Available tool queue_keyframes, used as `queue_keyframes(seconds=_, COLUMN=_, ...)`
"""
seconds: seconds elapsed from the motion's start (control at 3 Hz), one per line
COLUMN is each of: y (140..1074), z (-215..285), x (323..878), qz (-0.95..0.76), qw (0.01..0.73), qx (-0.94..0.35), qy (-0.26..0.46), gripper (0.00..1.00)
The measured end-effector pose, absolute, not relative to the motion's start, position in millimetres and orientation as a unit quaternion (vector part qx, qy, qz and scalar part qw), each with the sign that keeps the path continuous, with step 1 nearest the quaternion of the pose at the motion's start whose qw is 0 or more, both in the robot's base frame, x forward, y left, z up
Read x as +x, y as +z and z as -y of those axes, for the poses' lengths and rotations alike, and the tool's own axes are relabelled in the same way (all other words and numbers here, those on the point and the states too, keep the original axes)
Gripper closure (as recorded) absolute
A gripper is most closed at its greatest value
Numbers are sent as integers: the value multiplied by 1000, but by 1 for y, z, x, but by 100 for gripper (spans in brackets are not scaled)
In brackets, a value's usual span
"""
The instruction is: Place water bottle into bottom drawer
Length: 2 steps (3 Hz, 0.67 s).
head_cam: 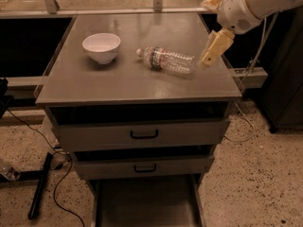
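Camera view, single frame; entries run left to right, positions given from the gripper.

Farthest from the gripper, well off to its left on the cabinet top [71, 86], sits a white bowl [101, 46], upright.

Between bowl and gripper lies the water bottle [165, 60], on its side. The white cap points away from the gripper toward the bowl, and the base end is nearest the tip.

The gripper [208, 58] hangs over the right edge of the top, angled down-left, its tip just beside the bottle's base. It is not in contact, and it is spread wide. It holds nothing.

Below and left of the gripper, the bottom drawer [147, 205] stands pulled out under two upper drawers [142, 135].

Risks, as judged:
- If you nudge the base, the round bottle probably rolls or skids toward the bowl.
- An end-on grasp likely slips, and thin ribbed plastic may buckle.
- On the descent, you may clip the top's front edge or the upper drawer fronts.
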State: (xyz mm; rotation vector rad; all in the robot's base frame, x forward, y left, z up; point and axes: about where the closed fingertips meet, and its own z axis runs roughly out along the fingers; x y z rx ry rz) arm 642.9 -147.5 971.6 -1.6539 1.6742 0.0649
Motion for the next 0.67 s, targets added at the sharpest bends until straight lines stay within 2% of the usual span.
queue_keyframes(seconds=0.67, y=938, z=127, x=661, qz=-682, qw=348, qx=-636, qy=96, gripper=0)
